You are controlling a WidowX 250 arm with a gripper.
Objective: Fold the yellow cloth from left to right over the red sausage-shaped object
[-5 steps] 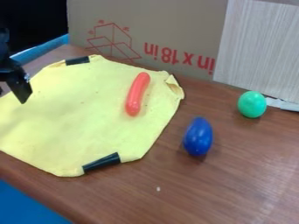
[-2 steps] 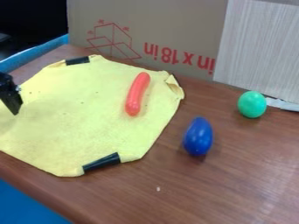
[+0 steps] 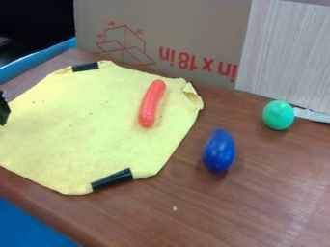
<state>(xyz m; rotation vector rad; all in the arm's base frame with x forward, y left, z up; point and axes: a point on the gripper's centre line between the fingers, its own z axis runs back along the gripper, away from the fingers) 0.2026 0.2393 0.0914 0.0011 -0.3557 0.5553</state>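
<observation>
Claw (image 3: 3,113): is hanging, mostly cut off (opening, grip: cannot tell)
Cloth (image 3: 84,125): is carrying red stick (image 3: 151,103), right of claw

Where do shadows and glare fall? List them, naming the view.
Camera view: soft shadows beneath the blue object and the green ball; a faint, pale sheen on the table toward the lower right; near-black darkness in the upper left corner.

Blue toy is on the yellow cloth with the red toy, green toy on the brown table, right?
Not the blue toy: the camera view shows it on the brown table, like the green toy. The red toy is on the yellow cloth.
</observation>
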